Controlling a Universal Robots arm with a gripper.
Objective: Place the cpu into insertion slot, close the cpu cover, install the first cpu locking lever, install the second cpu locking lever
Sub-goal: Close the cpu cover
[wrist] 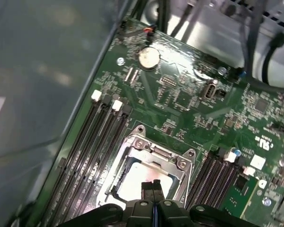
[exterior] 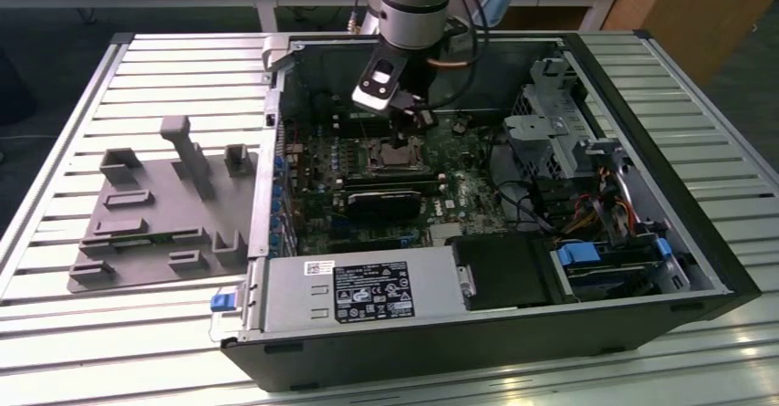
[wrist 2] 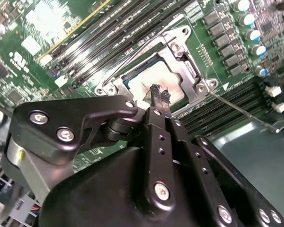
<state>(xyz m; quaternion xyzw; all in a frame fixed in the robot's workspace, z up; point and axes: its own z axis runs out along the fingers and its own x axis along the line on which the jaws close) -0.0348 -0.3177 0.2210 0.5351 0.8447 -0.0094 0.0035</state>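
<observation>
Down in the socket of the green motherboard (wrist: 180, 94) lies the cpu (wrist 2: 144, 85), a flat square chip with a pale, dull silvery-grey top that catches a soft glare in both wrist views (wrist: 139, 182). It sits level, face up. Being square it has no long axis to speak of, and its edges run in line with the socket and with the black memory slots (wrist: 92, 151) that flank it on two sides. Around it is the cpu cover (wrist 2: 182, 64), a thin silvery metal frame with screws at its corners. It appears to lie flat over the chip, whose top shows through the open centre (the frame's broad bar is plain in the first wrist view (wrist: 154, 150)). From one corner of the socket a thin wire lever (wrist 2: 241, 113) reaches out across more memory slots; whether it is latched I cannot tell.

Directly over the chip hangs the gripper (wrist 2: 159, 96), its two black fingers pressed together with nothing between them. Whether the tips touch the chip I cannot tell.

In the exterior view the gripper (exterior: 410, 130) reaches into an open computer case (exterior: 718, 269) lying on a slatted table (exterior: 182, 68). A black card (exterior: 383, 203) sits just beside the socket, and a grey fixture tray (exterior: 134, 233) rests on the table at the exterior view's left.
</observation>
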